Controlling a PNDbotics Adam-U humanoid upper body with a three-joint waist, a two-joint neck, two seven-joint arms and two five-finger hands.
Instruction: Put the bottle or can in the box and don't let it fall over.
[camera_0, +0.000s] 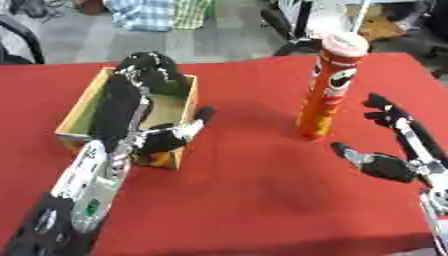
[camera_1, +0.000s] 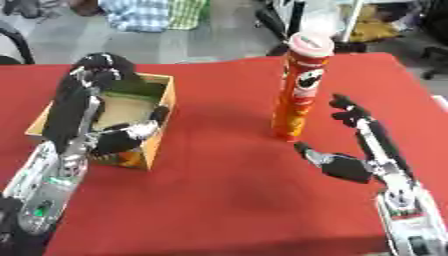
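Observation:
A tall orange Pringles can (camera_0: 330, 85) with a pale lid stands upright on the red table, right of the middle. My right hand (camera_1: 357, 145) is open just right of it, fingers and thumb spread toward the can without touching it. An open cardboard box (camera_1: 154, 117) sits at the left. My left hand (camera_0: 144, 107) reaches over it, fingers curled down over the far wall and thumb (camera_0: 194, 125) outside the right wall, but the hand does not grip the box. The box's inside is partly hidden by the hand.
The red tablecloth (camera_0: 254, 190) covers the whole table; its far edge runs just behind the box and the can. Beyond it are chairs, a rack and some checked cloth on the grey floor.

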